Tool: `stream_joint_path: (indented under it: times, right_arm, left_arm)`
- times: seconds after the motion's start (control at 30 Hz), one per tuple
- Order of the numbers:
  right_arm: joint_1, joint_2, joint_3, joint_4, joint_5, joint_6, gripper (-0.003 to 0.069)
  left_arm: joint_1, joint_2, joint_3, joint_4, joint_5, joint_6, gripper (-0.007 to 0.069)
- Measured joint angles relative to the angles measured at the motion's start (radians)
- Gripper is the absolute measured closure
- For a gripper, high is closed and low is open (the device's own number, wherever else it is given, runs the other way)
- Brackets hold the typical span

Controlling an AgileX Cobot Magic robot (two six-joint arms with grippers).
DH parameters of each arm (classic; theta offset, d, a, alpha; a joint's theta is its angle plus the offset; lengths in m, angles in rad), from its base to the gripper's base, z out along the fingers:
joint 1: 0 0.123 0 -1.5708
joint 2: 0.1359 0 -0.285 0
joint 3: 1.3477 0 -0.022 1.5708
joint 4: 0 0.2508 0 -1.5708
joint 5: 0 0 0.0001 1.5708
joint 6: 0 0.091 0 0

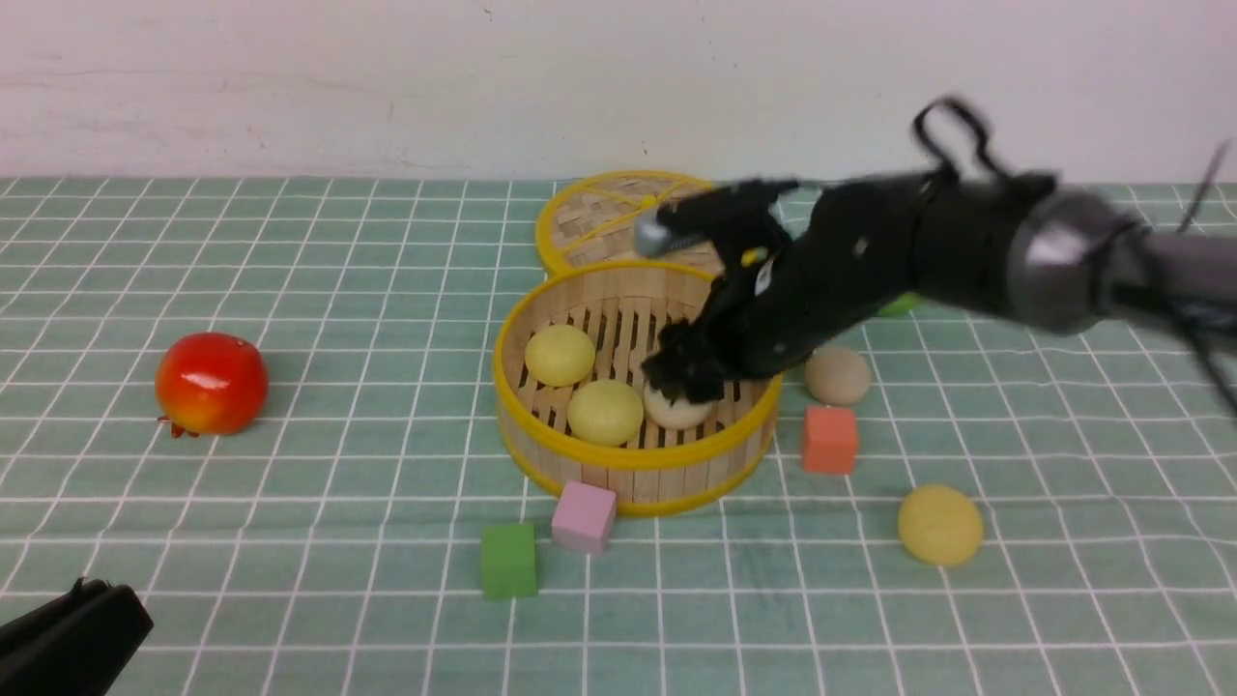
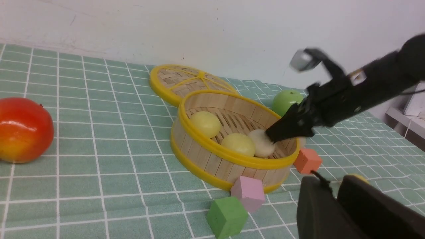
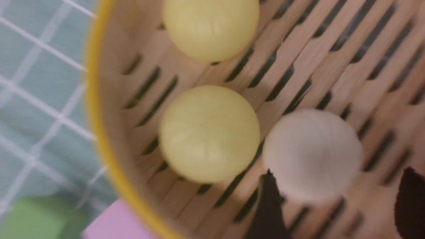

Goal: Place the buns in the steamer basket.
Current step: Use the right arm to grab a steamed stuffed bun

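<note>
The steamer basket [image 1: 628,456] stands mid-table. Two pale yellow buns [image 1: 560,355] [image 1: 605,411] and an off-white bun [image 1: 676,411] lie on its slatted floor. My right gripper [image 1: 681,372] reaches down into the basket over the off-white bun. In the right wrist view this gripper [image 3: 338,192] is open, and the off-white bun [image 3: 312,156] rests free on the slats just ahead of its fingertips. Outside the basket, to its right, lie another off-white bun [image 1: 838,375] and a yellow bun [image 1: 939,524]. My left gripper [image 1: 87,604] [image 2: 332,181] is held well above the table at the near left, jaws slightly apart and empty.
The woven lid [image 1: 609,217] lies behind the basket. A red fruit [image 1: 211,382] sits at the left and a green apple [image 2: 287,101] behind the right arm. An orange cube [image 1: 829,439], a pink cube [image 1: 584,515] and a green cube [image 1: 508,560] lie close to the basket.
</note>
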Motion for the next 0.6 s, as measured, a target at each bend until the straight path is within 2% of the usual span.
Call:
stream_joint_path:
  times: [0.13,0.3,0.4,0.47,0.6]
  right_arm:
    - [-0.009,-0.188,-0.011,-0.139,0.232,0.023,0.0189]
    - [-0.094,-0.311,0.176,-0.332,0.418,0.225,0.033]
    - [-0.148,-0.308,0.317,-0.347,0.392,0.29,0.0414]
    - [-0.17,-0.303,0.385,-0.308,0.322,0.303,0.0449]
    - [-0.197,-0.301,0.431,-0.23,0.214,0.304,0.0448]
  left_arm:
    - [0.0,0.0,0.0,0.0,0.0,0.0,0.0522]
    - [0.0,0.0,0.0,0.0,0.0,0.0,0.0519]
    - [0.0,0.0,0.0,0.0,0.0,0.0,0.0515]
    - [0.0,0.0,0.0,0.0,0.0,0.0,0.0512]
    - [0.0,0.0,0.0,0.0,0.0,0.0,0.0512]
